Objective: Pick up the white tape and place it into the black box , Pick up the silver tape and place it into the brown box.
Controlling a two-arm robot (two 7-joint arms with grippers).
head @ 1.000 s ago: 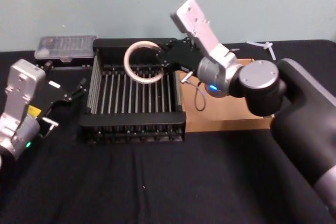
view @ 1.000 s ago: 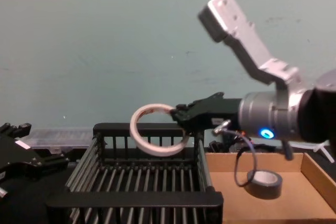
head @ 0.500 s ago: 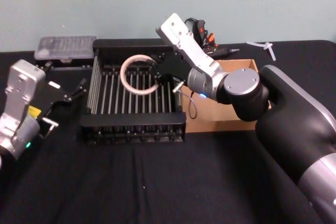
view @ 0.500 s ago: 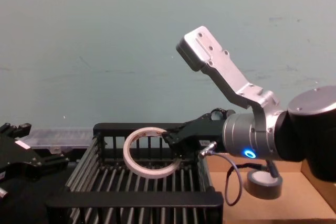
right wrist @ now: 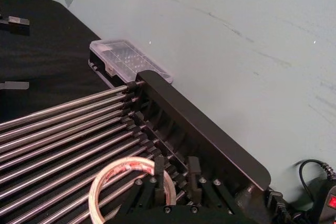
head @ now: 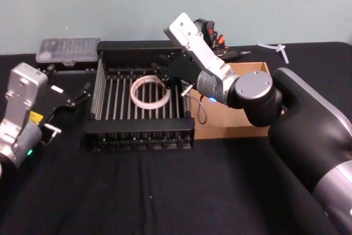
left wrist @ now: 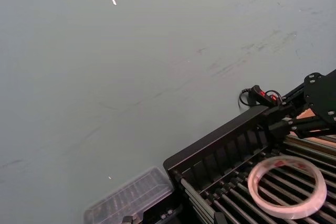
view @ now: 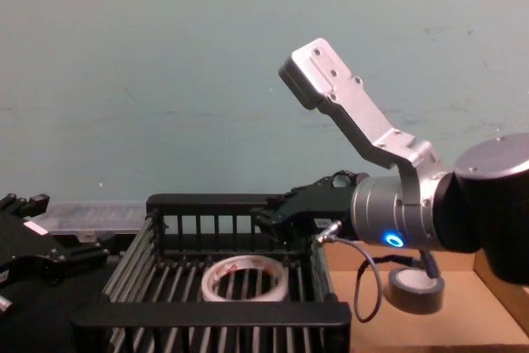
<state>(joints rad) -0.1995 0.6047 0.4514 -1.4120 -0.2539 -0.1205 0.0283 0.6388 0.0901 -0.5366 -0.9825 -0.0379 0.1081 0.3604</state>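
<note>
white tape (head: pixel 149 92) in black box (head: pixel 137 134), just beside right pincer (head: pixel 165 74)

Head cam is looking down from above at the whole black box (head: pixel 140 103). Chest cam is sitting low, looking across its near rim. The right wrist cam is hovering close over the bars, the left one is off to the left of the box, both facing the wall, sharing the white tape (left wrist: pixel 286 186).

Quick count: two tape rolls, one white tape (head: pixel 149 92) and one silver tape (view: pixel 416 290). Two boxes, the black box (head: pixel 137 131) and the brown box (head: pixel 234 119). One clear plastic case (head: pixel 67 49), I think.
</note>
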